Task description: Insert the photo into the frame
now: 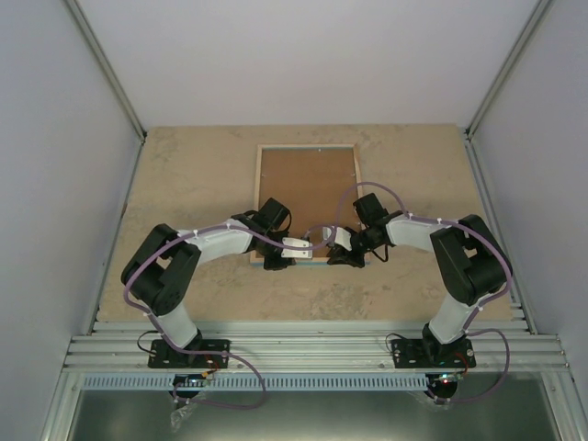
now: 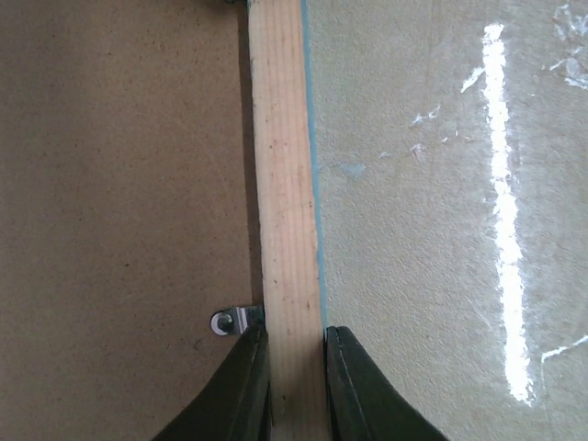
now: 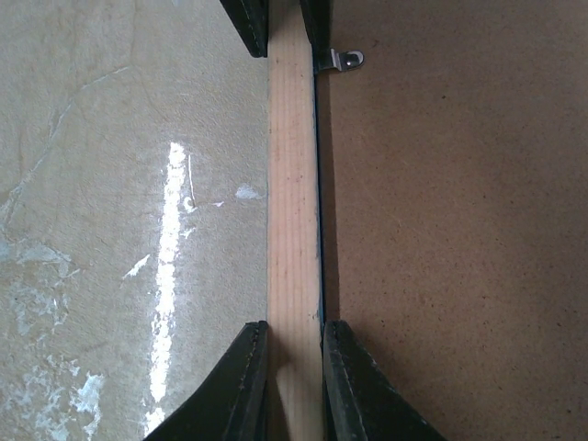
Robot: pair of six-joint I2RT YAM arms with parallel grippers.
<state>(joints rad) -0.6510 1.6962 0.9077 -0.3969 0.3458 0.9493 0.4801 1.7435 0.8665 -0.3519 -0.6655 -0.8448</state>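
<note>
The frame lies face down on the table, light wood back up, with a brown backing board inside it. My left gripper is shut on the frame's near rail, one finger on each side. A thin turquoise edge shows along the rail. My right gripper is shut on the same rail, further right. The left gripper's fingertips show at the top of the right wrist view. The photo is hidden or out of view.
A small metal tab lies on the backing board beside the left finger; it also shows in the right wrist view. The beige table is walled at the left, right and back.
</note>
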